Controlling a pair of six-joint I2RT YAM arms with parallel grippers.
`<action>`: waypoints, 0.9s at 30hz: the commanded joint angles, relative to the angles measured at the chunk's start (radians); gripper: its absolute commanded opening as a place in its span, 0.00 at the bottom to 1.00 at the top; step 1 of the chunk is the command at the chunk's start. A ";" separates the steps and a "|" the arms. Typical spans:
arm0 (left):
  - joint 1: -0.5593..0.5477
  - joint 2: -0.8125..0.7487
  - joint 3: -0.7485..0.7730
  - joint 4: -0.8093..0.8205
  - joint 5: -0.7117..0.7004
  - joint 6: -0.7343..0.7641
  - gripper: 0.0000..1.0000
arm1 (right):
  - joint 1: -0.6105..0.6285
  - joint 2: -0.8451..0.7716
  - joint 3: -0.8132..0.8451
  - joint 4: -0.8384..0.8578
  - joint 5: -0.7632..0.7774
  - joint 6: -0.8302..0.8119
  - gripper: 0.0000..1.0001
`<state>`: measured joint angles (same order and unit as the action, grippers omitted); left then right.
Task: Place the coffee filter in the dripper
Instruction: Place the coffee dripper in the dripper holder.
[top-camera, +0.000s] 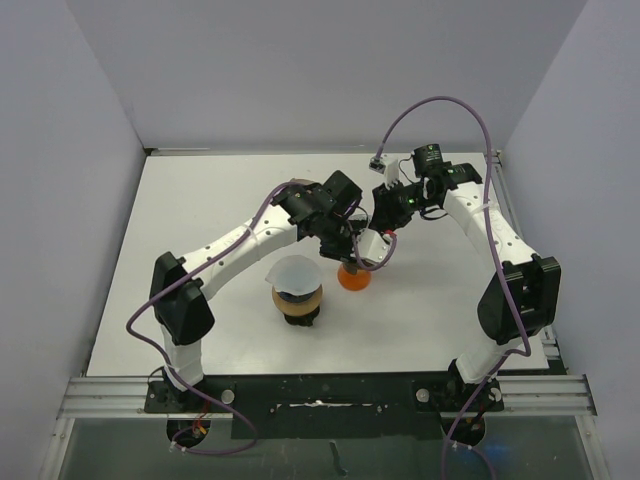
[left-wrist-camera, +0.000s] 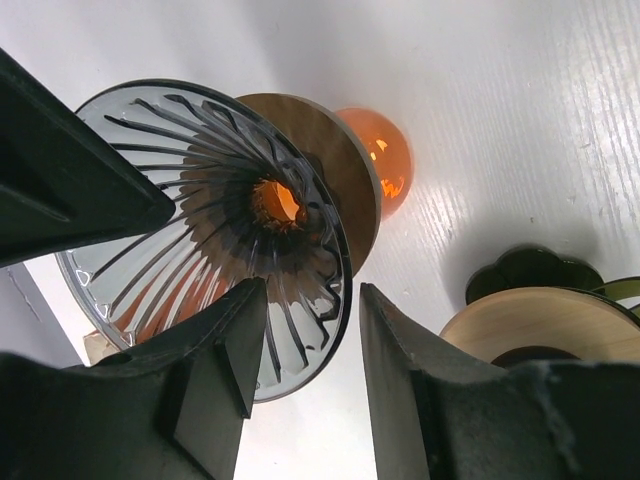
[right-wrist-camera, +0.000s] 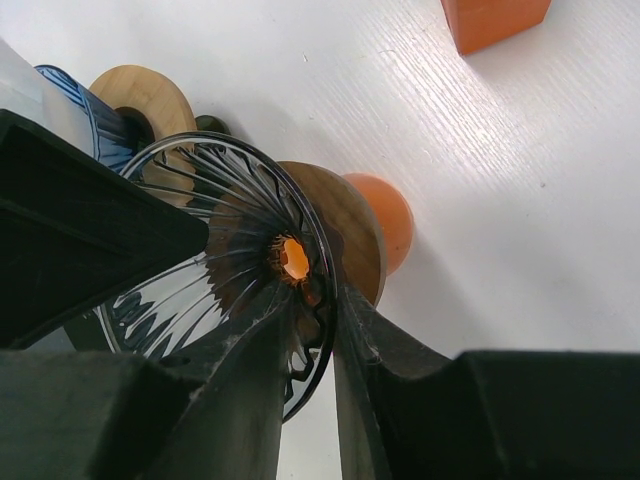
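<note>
1. Right hand (right-wrist-camera: 325, 300) reaches in at mid-surface, fingers part open around the rim of the tilted dripper (right-wrist-camera: 200, 230) (ribbed clear glass, wooden collar).
2. Left hand (left-wrist-camera: 310, 295) straddles the same rim, fingers apart.
3. Coffee filter (top-camera: 294, 271) sits in a second glass dripper, just beside both hands.

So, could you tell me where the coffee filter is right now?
In the top view, the white coffee filter stands mouth-up near the middle, just left of the orange base under the glass dripper.
</note>
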<state>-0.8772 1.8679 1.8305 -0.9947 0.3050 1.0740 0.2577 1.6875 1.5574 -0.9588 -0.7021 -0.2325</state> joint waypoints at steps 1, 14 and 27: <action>-0.001 0.019 0.055 0.017 0.009 -0.006 0.40 | 0.011 -0.051 0.026 -0.004 -0.008 -0.016 0.24; -0.007 0.051 0.096 0.005 0.022 -0.007 0.32 | 0.010 -0.058 0.012 0.001 0.000 -0.020 0.24; -0.008 0.037 0.063 -0.005 0.027 0.004 0.20 | 0.010 -0.064 -0.016 0.013 0.007 -0.024 0.19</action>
<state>-0.8886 1.9152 1.8709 -1.0096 0.3176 1.0767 0.2577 1.6867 1.5536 -0.9512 -0.6834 -0.2470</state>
